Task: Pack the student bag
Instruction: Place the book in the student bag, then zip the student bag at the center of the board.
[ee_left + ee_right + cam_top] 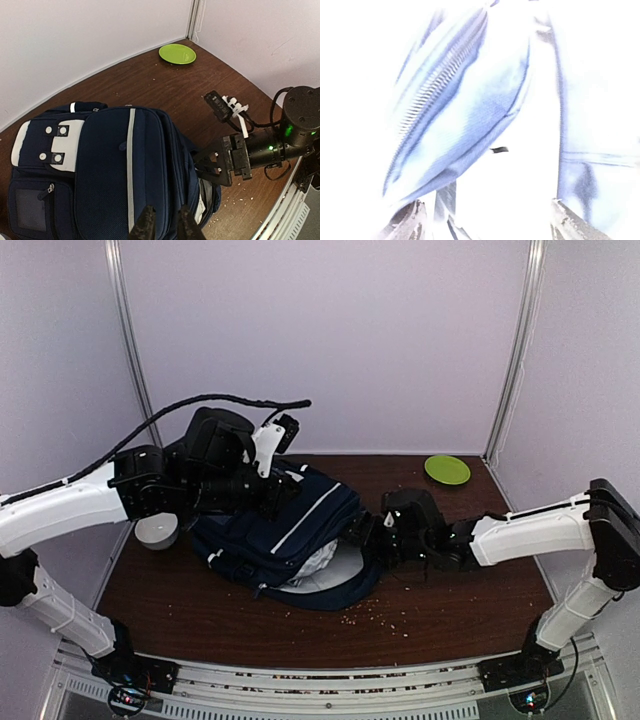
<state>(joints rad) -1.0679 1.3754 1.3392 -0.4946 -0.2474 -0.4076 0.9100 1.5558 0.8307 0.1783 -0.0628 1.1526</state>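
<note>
Student bag (285,530) slumps mid-worktop (450,590), unpacked

The left claw (166,225) hovers barely parted over the front panel, gripping nothing; the right claw (207,165) gapes wide at the open edge. The limp fabric will likely sag, so grip the zipper rim or a seam.

Left tool (165,211) barely ajar, right tool (200,165) wide.
</note>
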